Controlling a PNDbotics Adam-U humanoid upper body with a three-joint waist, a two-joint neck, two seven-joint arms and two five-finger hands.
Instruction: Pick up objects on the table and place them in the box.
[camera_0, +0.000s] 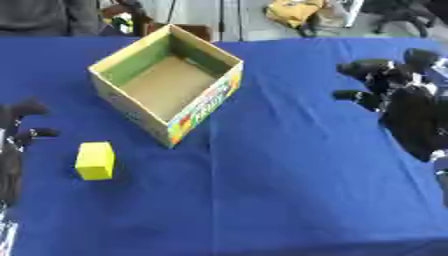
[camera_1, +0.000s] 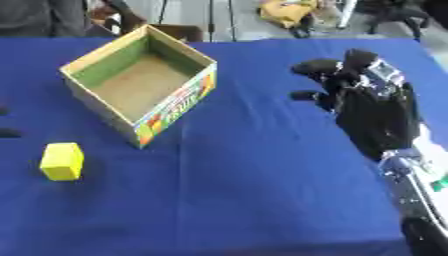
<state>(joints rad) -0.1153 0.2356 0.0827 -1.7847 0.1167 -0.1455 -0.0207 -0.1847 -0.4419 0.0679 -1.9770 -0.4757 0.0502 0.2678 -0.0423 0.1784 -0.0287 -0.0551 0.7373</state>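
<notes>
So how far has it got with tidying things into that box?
Nothing looks done yet: the cardboard box appears empty. Neither robot hand holds anything; the right robot hand hovers over the blue cloth, and the left robot hand sits at the table's left edge. The yellow block on the cloth is left to pick up.

Cardboard box (camera_0: 166, 82): open-topped, upright, turned at an angle to the table edge, standing on the blue cloth left of centre. Plain brown floor inside, green inner walls, colourful print on the outer side facing the camera; nothing inside. Yellow block (camera_0: 95, 160): small, rectangular, lying on the cloth near the box's near-left side, apart from it.
</notes>
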